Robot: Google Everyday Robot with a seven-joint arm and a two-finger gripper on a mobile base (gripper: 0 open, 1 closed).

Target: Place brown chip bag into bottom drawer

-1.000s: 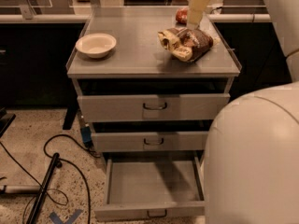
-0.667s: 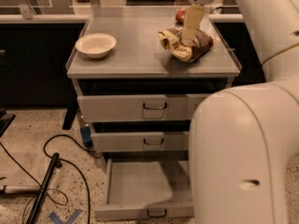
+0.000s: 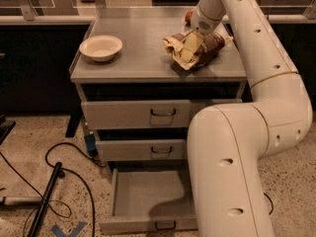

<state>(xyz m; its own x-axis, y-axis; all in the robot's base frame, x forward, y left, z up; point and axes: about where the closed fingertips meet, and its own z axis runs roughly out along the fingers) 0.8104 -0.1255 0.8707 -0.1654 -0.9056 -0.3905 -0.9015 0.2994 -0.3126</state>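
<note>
The brown chip bag (image 3: pixel 215 42), dark brown and pale yellow with wrinkled foil, lies on the right side of the grey cabinet top (image 3: pixel 133 58). My gripper (image 3: pixel 190 49) reaches down from the white arm and sits right on the bag's middle, touching it. The bottom drawer (image 3: pixel 143 224) is pulled open near the floor, a shallow empty tray with a small dark loop handle. My arm's big white lower link hides the drawer's right part.
A white bowl (image 3: pixel 101 47) stands on the cabinet top at left. A small red snack bag (image 3: pixel 188 17) peeks out behind my wrist. The two upper drawers (image 3: pixel 136 113) are closed. Black cables and a pole (image 3: pixel 45 199) lie on the floor at left.
My gripper has come down from above the bag onto it. The arm's lower link has swung left, covering more of the cabinet's right side.
</note>
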